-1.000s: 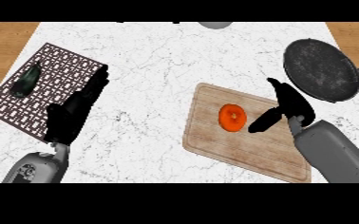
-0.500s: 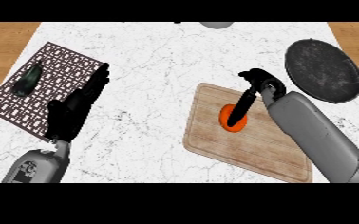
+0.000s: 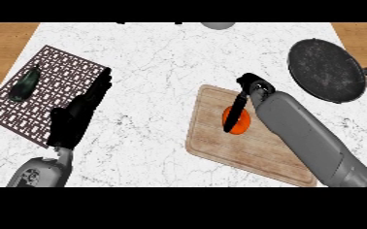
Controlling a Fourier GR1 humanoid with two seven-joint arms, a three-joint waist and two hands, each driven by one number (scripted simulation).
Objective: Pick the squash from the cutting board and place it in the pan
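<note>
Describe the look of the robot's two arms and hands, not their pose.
Both arms are rounded grey casings. The left forearm looks patchy, light and dark grey, while the right forearm is an even mid grey and tube-like. Each ends in a matte black hand, the left hand and the right hand, with slender fingers. No cables, sleeves or markings show.

orange round squash: middle hidden under black right hand, grasp unreadable | light wooden cutting board: right edge hidden under grey right forearm | grey round object: cut off by the view's top edge, unidentifiable | dark green elongated item: too small to identify
</note>
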